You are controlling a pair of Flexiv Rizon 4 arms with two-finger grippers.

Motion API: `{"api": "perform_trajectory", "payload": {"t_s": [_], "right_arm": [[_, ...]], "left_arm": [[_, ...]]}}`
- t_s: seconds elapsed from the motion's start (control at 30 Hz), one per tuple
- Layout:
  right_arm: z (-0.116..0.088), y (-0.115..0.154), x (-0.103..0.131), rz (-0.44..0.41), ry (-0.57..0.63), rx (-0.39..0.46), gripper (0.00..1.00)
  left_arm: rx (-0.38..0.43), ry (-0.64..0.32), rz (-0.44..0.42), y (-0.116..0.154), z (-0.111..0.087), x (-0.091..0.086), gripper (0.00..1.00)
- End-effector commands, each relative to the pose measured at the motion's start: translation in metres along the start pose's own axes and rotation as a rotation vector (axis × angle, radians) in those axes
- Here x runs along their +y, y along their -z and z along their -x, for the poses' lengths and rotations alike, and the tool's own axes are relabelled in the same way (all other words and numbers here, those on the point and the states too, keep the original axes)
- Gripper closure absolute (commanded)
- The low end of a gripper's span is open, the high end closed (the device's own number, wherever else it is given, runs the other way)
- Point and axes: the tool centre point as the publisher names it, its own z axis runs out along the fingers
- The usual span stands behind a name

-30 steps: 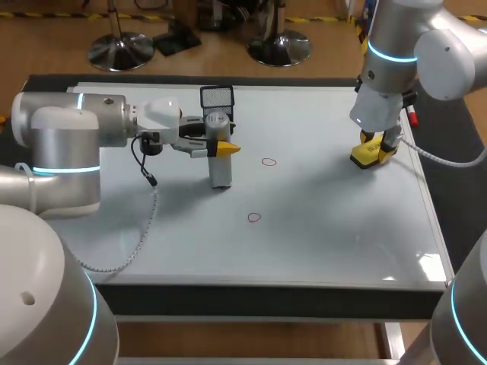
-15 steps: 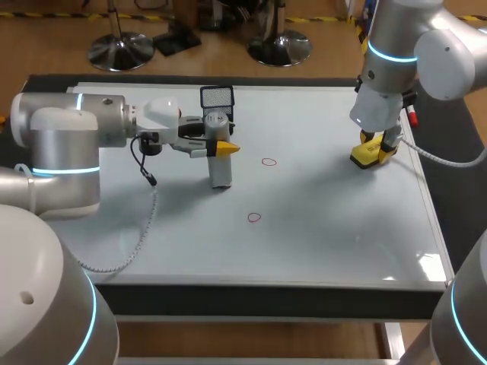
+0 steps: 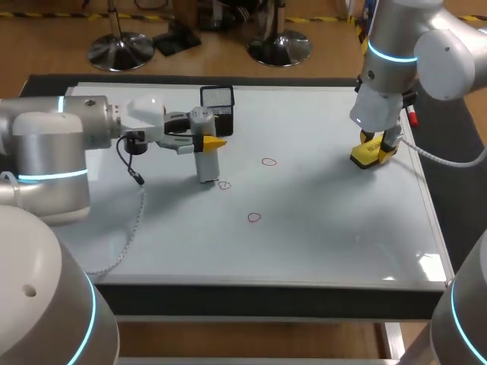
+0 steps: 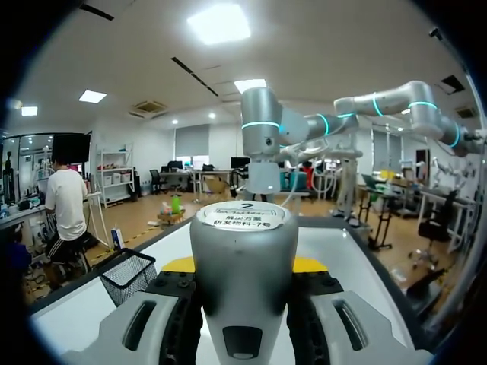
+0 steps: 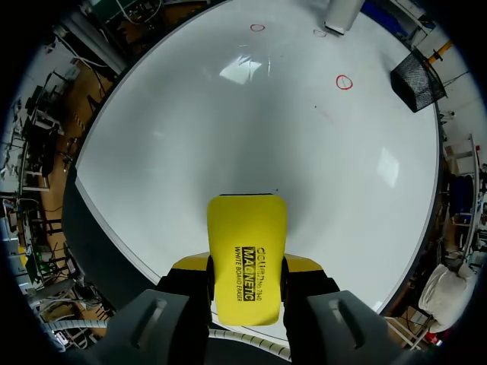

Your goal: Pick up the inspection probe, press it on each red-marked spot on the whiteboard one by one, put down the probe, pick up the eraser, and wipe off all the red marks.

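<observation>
My left gripper (image 3: pixel 204 141) is shut on the grey cylindrical inspection probe (image 3: pixel 205 160), which is held tilted just off the whiteboard (image 3: pixel 327 228). In the left wrist view the probe (image 4: pixel 243 266) fills the gap between the yellow-tipped fingers (image 4: pixel 179 265). Three small red rings mark the board: one (image 3: pixel 224 185) just right of the probe's foot, one (image 3: pixel 268 161) further right, one (image 3: pixel 254 217) nearer the front. At the board's right side my right gripper (image 3: pixel 370 152) is shut on the yellow eraser (image 5: pixel 247 255), held low over the white surface.
A black mesh basket (image 3: pixel 217 99) stands at the board's back edge, just behind the probe. A red marker (image 3: pixel 412 115) lies by the right edge behind my right arm. A cable (image 3: pixel 129 228) trails from my left wrist over the board.
My left arm has carried the probe a little to the left and back, uncovering a red ring by its foot. The right arm and eraser have stayed put.
</observation>
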Motion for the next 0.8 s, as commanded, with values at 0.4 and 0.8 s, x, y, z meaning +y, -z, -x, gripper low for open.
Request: {"api": "perform_trajectory", "payload": {"t_s": [0.4,0.8], "right_arm": [[0.000,0.001,-0.001,-0.002,0.001,0.002,1.00],[0.000,0.001,-0.001,-0.002,0.001,0.002,1.00]], "left_arm": [[-0.219,-0.026,-0.003,0.088,-0.016,-0.015,1.00],[-0.332,-0.037,0.004,0.141,-0.028,-0.013,1.00]]}}
